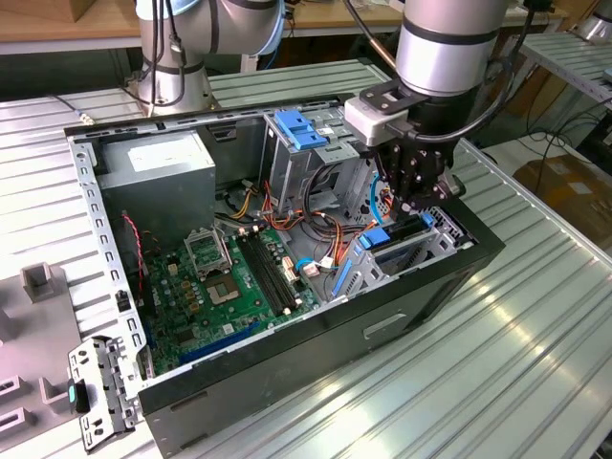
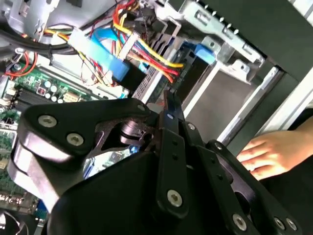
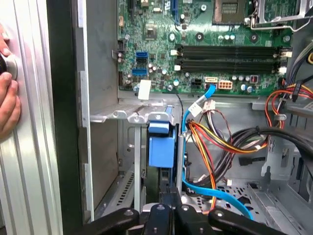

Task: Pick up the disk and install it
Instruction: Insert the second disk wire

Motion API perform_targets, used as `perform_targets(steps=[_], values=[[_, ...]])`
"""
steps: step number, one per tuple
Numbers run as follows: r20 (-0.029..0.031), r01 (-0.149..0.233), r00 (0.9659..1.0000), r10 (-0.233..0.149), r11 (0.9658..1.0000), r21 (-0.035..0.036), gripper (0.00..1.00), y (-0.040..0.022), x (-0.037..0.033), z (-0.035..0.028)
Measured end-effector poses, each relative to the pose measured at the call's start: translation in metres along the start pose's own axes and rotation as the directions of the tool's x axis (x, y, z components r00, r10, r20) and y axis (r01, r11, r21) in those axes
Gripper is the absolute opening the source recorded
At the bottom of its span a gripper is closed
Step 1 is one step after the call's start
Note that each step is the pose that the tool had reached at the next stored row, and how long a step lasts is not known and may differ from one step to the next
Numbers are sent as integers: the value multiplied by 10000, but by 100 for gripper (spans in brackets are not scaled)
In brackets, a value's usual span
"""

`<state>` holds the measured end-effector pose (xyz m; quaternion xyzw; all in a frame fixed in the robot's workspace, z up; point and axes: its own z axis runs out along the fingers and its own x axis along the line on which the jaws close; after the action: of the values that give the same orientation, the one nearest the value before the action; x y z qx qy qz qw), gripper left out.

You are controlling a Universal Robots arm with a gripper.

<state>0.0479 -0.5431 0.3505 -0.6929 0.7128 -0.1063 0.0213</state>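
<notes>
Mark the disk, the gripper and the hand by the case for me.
disk (image 3: pixel 159 147): first wrist view, its light blue carrier end in the bay.
gripper (image 1: pixel 413 196): exterior view, between the black fingertips above the bay.
hand (image 2: pixel 266 152): second wrist view, back of the hand outside the case.

— How did the silver-and-grey jointed robot arm (image 1: pixel 448 43) stand?

— Its thick wrist segment pointed almost straight down, with the black, multi-link metal gripper (image 1: pixel 413 196) hanging directly beneath it.

— And the fingers (image 3: pixel 168 215)?

— In both wrist views their black linkages converged, the tips drawn together into a narrow point ahead of the palm.

— Was a person there too?

— Yes. In the first wrist view a bare hand (image 3: pixel 7 93) was curled, off to one side of the gripper; the second wrist view showed the hand (image 2: pixel 270 154) with its fingers extended, well apart from the gripper's tips.
</notes>
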Motion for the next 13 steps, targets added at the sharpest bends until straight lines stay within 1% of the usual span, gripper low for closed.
perform_targets(steps=[1, 2, 3, 5, 6, 7, 8, 9, 10, 12, 13], values=[[1, 0, 10000, 0, 10000, 0, 11, -3, 2, -17], [1, 0, 10000, 0, 10000, 0, 11, -12, 8, -64], [-3, -7, 10000, 7, 10000, -15, 11, -28, 14, -120], [-5, -11, 10000, 11, 10000, -96, 11, -68, 21, -187], [-8, -10, 10000, 9, 9999, -140, 11, -85, 23, -206], [-4, -6, 10000, 6, 9998, -185, 11, -88, 23, -208], [11, 4, 10000, -4, 9994, -342, 11, -89, 22, -210], [27, 16, 10000, -15, 9987, -515, 11, -90, 21, -213], [25, 16, 10000, -14, 9984, -563, 11, -100, 22, -238], [31, 14, 10000, -12, 9983, -581, 11, -125, 25, -282], [37, 12, 10000, -10, 9983, -582, 11, -130, 26, -293]])
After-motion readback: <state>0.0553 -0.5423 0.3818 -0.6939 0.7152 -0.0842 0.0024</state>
